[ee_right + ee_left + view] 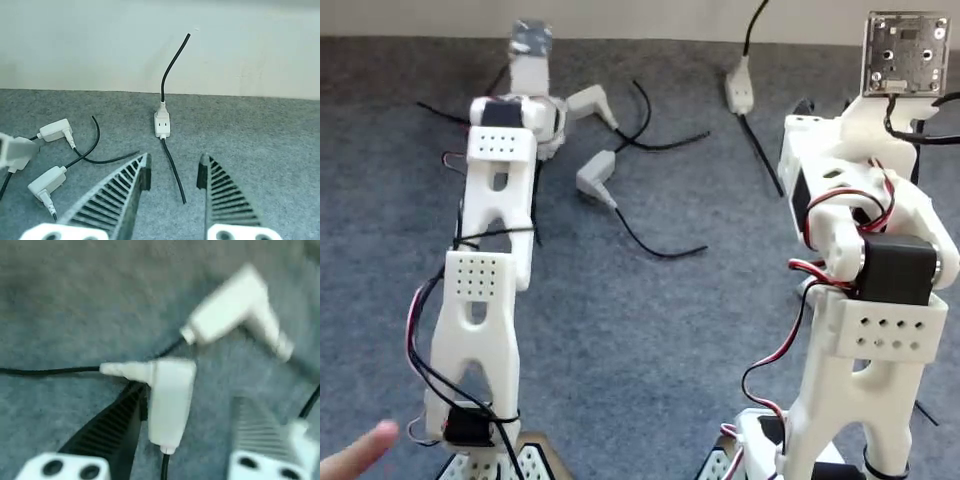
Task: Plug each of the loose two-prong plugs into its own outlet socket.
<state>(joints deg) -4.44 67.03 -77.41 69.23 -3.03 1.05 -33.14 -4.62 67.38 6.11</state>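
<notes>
The right arm stands folded and raised near its base. Its jaws are wide open and empty, and they point over the grey bench toward the far wall. I judge it is parked there to keep the way free. Farther out, the left arm is stretched over outlet sockets with plugs already pushed into them. Its jaws stand open on both sides of one such socket, just beside the black finger but not yet pinched, probably lined up for the grasp. The second socket lies just beyond. Farthest, near the wall, another outlet socket lies well apart from these.
</notes>
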